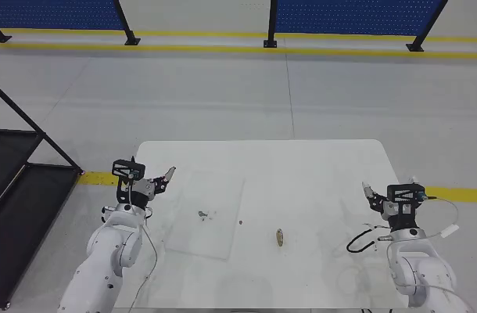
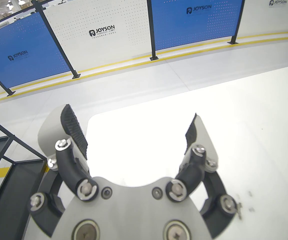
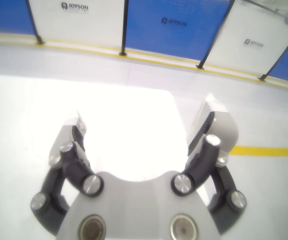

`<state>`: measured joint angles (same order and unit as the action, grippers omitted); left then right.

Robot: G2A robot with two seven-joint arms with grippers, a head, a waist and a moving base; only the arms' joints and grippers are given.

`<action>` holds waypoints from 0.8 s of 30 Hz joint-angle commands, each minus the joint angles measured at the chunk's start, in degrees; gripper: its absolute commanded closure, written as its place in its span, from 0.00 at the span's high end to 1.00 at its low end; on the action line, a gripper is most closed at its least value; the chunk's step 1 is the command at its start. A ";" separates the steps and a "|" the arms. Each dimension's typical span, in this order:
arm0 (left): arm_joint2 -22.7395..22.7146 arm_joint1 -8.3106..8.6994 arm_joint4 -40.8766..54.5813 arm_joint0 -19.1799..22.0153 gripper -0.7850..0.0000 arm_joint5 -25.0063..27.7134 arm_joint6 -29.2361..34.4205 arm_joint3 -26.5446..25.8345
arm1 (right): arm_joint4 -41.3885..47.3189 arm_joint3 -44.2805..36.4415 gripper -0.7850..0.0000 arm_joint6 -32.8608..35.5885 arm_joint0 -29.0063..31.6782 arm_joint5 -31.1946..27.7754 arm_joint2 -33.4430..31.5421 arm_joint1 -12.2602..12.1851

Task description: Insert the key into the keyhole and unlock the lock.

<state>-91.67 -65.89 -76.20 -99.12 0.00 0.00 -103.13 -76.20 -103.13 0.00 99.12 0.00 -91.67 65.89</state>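
Note:
A small grey key [image 1: 203, 214] lies on the white table [image 1: 317, 164], left of the middle. A small brass-coloured lock [image 1: 280, 236] lies to its right, nearer the front edge. My left gripper [image 1: 169, 174] hovers open near the table's left edge, up and left of the key, with nothing between its fingers. In the left wrist view that gripper [image 2: 131, 116] points at the table's far left corner, and grey key bits [image 2: 250, 209] lie off to one side. My right gripper [image 1: 366, 188] [image 3: 145, 108] stands open and holds nothing near the right edge, well right of the lock.
A faint clear sheet [image 1: 219, 188] lies under the key. A tiny dark speck [image 1: 240, 222] sits between key and lock. A black cable [image 1: 360, 241] loops by the right arm. A black rack [image 1: 19, 196] stands left of the table. Blue fence panels [image 1: 356, 16] stand behind.

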 commanded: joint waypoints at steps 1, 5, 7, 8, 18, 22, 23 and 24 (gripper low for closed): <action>0.03 -0.10 1.32 0.32 1.00 -0.09 0.07 -0.29 | 0.00 0.00 1.00 0.00 0.00 0.00 0.00 0.00; -0.17 -0.34 7.45 0.38 1.00 0.77 5.72 -4.34 | 0.00 0.00 1.00 0.00 0.00 0.00 0.00 0.00; -0.28 -0.39 8.91 0.62 1.00 0.54 9.31 -6.57 | 0.00 0.00 1.00 0.00 0.00 0.00 0.00 0.00; -0.31 -0.40 9.55 0.71 1.00 0.39 11.25 -7.57 | 0.00 0.00 1.00 0.00 0.00 0.00 0.00 0.00; 1.30 -0.22 15.37 5.05 1.00 -2.19 42.70 -14.33 | 0.00 0.00 1.00 0.00 0.00 0.00 0.00 0.00; 2.29 -0.09 19.10 8.69 1.00 -2.06 53.29 -13.99 | 0.00 0.00 1.00 0.00 0.00 0.00 0.00 0.00; 2.67 -0.06 19.71 9.49 1.00 -2.05 55.54 -13.49 | 0.00 0.00 1.00 0.00 0.00 0.00 0.00 0.00; 2.93 -0.04 20.56 10.38 1.00 -2.38 57.82 -12.94 | 0.00 0.00 1.00 0.00 0.00 0.00 0.00 0.00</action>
<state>-89.00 -65.95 -56.40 -89.51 -2.15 55.29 -116.57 -76.20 -103.13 0.00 99.12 0.00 -91.67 65.89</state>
